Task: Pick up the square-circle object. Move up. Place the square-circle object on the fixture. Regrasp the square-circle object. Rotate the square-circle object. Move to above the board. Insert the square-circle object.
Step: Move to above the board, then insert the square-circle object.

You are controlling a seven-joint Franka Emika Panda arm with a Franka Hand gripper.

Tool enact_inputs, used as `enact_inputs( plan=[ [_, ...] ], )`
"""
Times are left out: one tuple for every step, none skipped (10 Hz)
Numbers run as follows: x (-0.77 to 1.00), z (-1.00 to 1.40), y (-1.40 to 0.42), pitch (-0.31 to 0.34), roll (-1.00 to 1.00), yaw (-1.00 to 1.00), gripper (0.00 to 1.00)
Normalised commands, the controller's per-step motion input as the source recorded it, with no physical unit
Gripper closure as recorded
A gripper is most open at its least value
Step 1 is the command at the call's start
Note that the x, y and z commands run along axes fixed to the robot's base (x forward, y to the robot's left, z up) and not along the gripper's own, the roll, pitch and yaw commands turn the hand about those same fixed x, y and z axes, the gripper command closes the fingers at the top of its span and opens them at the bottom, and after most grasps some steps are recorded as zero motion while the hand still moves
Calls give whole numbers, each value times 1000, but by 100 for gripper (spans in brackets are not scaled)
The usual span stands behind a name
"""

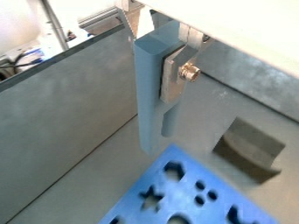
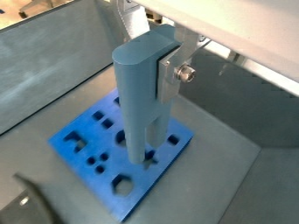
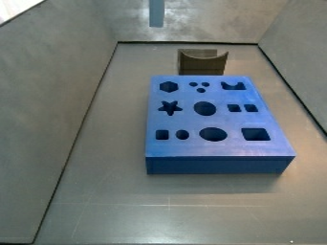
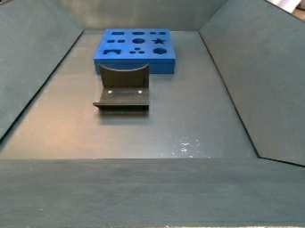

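The peg (image 2: 146,92), closest to the wrist cameras, hangs upright, pinched near its upper end by the end effector (image 2: 167,72). Below it lie the board (image 2: 122,157) and fixture (image 1: 251,149). It looks stiff, light and smooth, so a flat-sided grip suits it.

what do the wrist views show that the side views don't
Only the wrist views show the pincer: its silver finger clamps the square-circle object, which hangs upright above the floor.

Only the side views show the whole board with every hole, and the fixture standing apart from it. In a side view, just the peg's lower tip enters at the edge of the picture.

Both kinds show the board and the fixture.
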Motion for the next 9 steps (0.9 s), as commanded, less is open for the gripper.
enact_inputs(
  plan=[
    [136,66,-383,128,40,10,100],
    [108,40,-235,118,52,13,100],
    [0,0,0,-3,-4,0,100],
    [63,0,3,0,0,0,100],
    [103,-60,131,20,0,-31,100],
    [11,-183,-223,0,0,-923,100],
    [0,-211,-9,-13,0,-1000,100],
    [0,-211,-9,-17,0,-1000,100],
    [0,-234,-11,-34,0,-1000,100]
  ],
)
